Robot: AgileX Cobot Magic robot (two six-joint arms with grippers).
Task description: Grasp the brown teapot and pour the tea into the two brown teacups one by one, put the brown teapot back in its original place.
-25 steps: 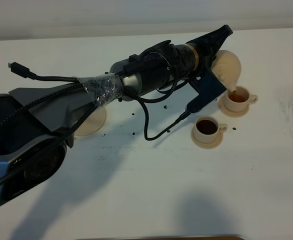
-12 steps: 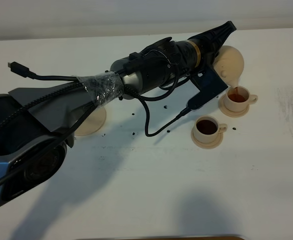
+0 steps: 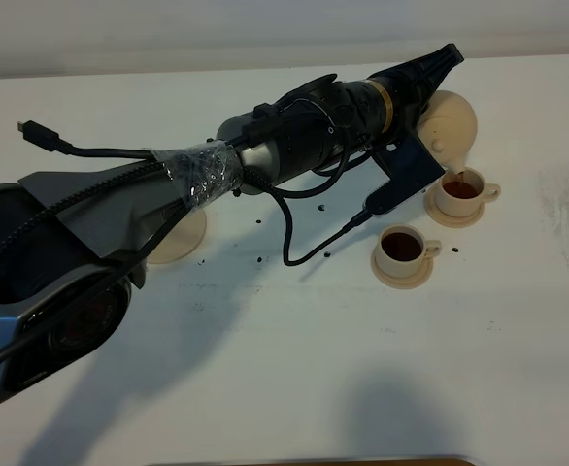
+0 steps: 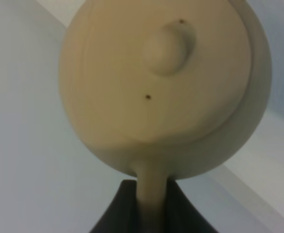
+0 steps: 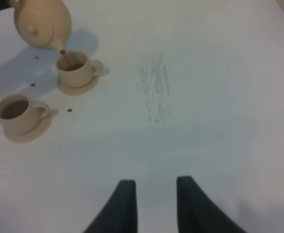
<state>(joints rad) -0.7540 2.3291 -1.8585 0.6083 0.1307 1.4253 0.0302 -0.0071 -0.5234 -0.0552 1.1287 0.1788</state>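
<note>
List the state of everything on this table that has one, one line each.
brown teapot: lifted, tilted, lid on, pouring a thin stream of tea
far teacup: upright on its saucer, taking the tea
near teacup: upright on its saucer, holding dark tea
large saucer: bare, partly hidden by the arm
left gripper: shut on the teapot's handle
right gripper: empty, above bare table

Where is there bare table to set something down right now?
Free: the wide white table in front of the two cups, and right of them. Crowded: the far right corner, where the teapot pours into the far cup beside the filled near cup.
</note>
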